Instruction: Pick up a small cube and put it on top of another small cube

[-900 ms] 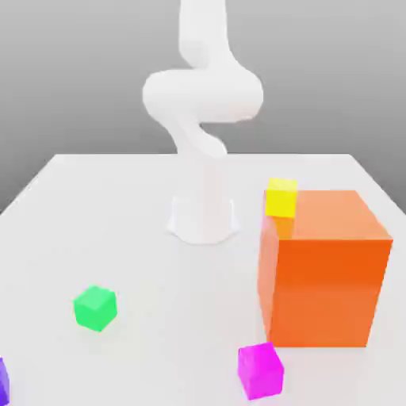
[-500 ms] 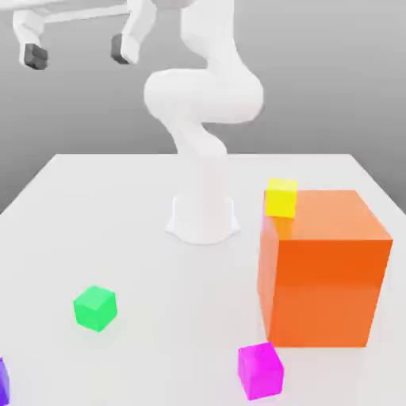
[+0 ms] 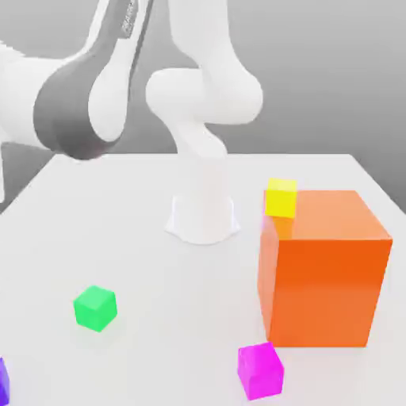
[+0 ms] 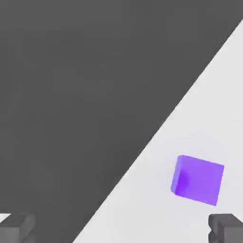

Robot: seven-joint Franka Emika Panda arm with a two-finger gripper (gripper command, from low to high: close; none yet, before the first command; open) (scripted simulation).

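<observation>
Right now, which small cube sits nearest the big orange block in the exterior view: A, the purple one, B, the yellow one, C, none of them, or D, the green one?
B: the yellow cube sits right against the orange block at its far upper corner, while the green cube lies well off toward the exterior view's left and the purple cube sits at that view's left edge.
</observation>
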